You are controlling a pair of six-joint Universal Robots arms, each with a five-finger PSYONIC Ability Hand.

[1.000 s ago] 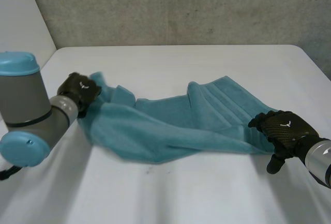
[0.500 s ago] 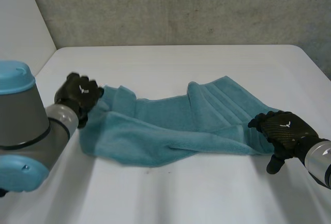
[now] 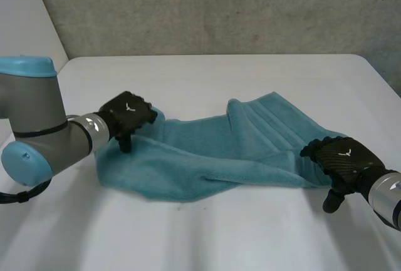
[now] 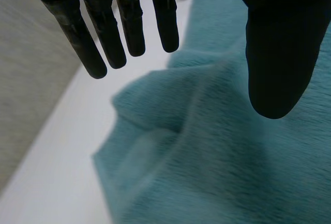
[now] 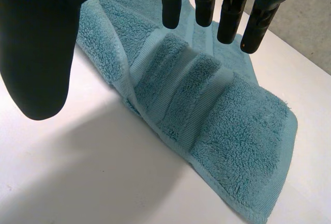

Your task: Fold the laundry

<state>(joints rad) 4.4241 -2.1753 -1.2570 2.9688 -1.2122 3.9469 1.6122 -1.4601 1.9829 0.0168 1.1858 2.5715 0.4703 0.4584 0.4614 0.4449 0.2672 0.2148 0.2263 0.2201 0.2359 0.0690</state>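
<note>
Towel, teal terry cloth, rumpled [image 3: 207, 152], lies stretched left to right across the middle of the white table [image 3: 207, 240], not folded flat. Long creases run along it, and a raised ridge sits at its far-right part. Grey concrete wall [image 3: 219, 8] stands behind the table's far edge.

Left hand [image 3: 127, 113] is at the towel's left end, by the far-left corner, with the grey left arm with light-blue caps [image 3: 37, 127] coming in from the left. In the left wrist view its fingers [image 4: 129, 27] are straight and spread and the thumb [image 4: 276, 53] stands apart, nothing pinched; bunched cloth lies under the palm. Cannot tell if it touches the cloth.

Right hand [image 3: 343, 161] is at the towel's near-right end. In the right wrist view its fingers [image 5: 227, 12] are straight over the pleated, ribbed end of the towel, while the thumb [image 5: 41, 43] hangs apart over bare table, holding nothing.
</note>
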